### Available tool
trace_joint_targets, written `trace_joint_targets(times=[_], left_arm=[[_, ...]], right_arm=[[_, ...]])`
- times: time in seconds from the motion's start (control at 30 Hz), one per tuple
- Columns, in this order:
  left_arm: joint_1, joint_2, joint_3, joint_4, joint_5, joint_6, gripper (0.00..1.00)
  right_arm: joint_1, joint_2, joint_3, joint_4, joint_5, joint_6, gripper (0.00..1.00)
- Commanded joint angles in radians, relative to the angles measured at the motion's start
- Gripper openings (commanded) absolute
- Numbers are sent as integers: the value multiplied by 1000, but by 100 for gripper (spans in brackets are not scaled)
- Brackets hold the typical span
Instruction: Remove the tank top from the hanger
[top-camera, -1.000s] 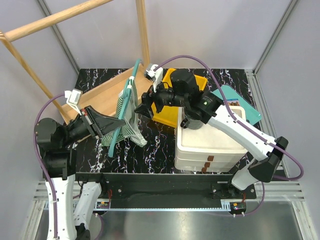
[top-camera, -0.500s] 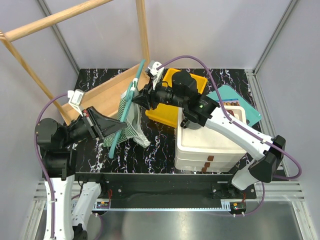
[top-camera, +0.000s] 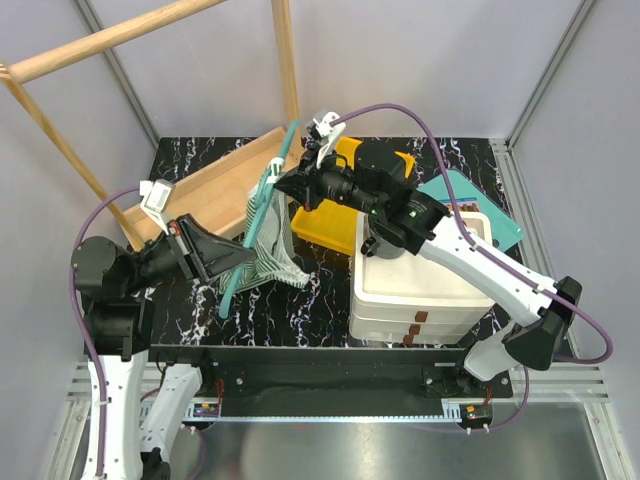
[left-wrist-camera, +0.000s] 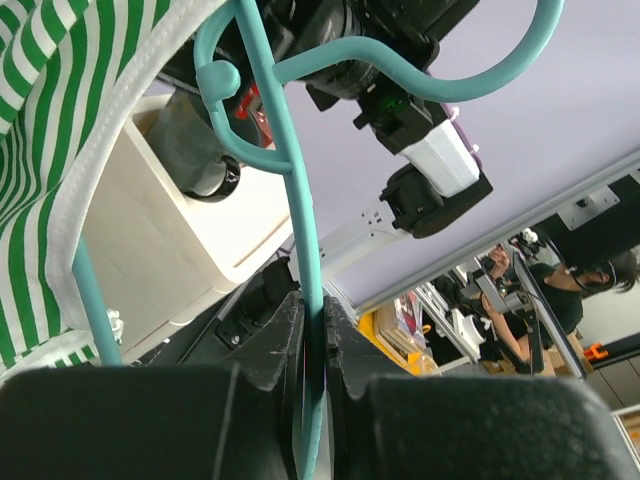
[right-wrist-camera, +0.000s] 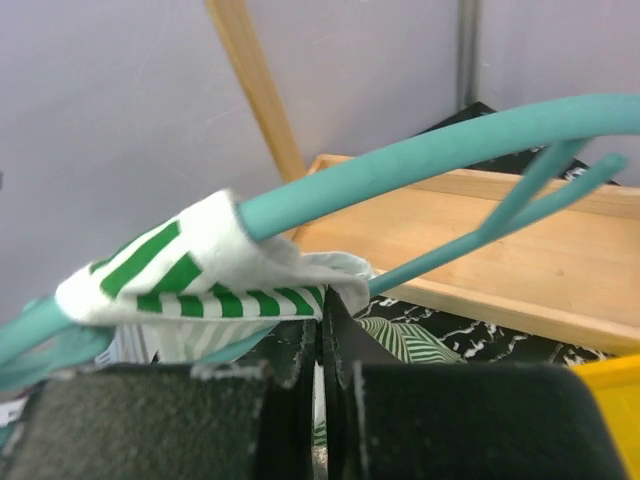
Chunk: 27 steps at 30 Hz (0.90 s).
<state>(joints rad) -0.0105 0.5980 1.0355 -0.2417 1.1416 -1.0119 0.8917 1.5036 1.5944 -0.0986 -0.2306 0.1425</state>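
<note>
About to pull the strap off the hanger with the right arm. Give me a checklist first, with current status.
1. Grip of left end effector on the hanger bar: ok, clamped.
2. Closure of right end effector at the tank top strap: ok, shut.
3. Strap cloth actually caught between its fingers: cannot tell.
4. Strap off the hanger shoulder: not ok, it wraps the bar.
5. Hanger hook clear of the wooden rack pole: cannot tell.

The left arm (top-camera: 108, 300) rises at the frame's lower left, and the left gripper (top-camera: 245, 267) is clamped on the hanger (left-wrist-camera: 300, 200). The right arm (top-camera: 480, 262) stretches from lower right to upper centre, with the right gripper (right-wrist-camera: 320, 335) pinched tight on the tank top (right-wrist-camera: 190, 270).
</note>
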Motion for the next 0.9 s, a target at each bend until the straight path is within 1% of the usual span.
trace_joint_targets(times=[0.0, 0.07, 0.1, 0.17, 0.23, 0.3, 0.43, 0.5, 0.73, 0.77, 0.83, 0.87], left_arm=[[-32, 11, 37, 32, 33, 36, 0], [-49, 10, 44, 21, 38, 55, 0], [-55, 9, 46, 13, 38, 59, 0], [-72, 5, 57, 5, 41, 78, 0], [-91, 3, 67, -14, 43, 104, 0], [-98, -1, 81, -31, 44, 116, 0], [-115, -6, 98, -45, 43, 131, 0], [-117, -4, 123, -85, 32, 148, 0], [-140, -13, 164, -130, 27, 199, 0], [-141, -15, 167, -134, 27, 202, 0], [-143, -15, 179, -149, 17, 220, 0], [-140, -14, 185, -183, 12, 232, 0]], right_arm=[[1, -42, 99, -9, 219, 71, 0], [1, -23, 139, -68, 292, 78, 0], [-8, -13, 188, -90, 338, 94, 0], [-31, 24, 240, -159, 350, 121, 0], [-82, 61, 311, -223, 338, 175, 0], [-120, 75, 340, -252, 300, 228, 0], [-203, 96, 358, -276, 267, 273, 0], [-218, 116, 374, -292, 258, 282, 0], [-272, 191, 458, -360, 234, 328, 0], [-280, 196, 469, -374, 205, 330, 0], [-286, 199, 467, -381, 201, 330, 0], [-290, 196, 455, -385, 201, 330, 0]])
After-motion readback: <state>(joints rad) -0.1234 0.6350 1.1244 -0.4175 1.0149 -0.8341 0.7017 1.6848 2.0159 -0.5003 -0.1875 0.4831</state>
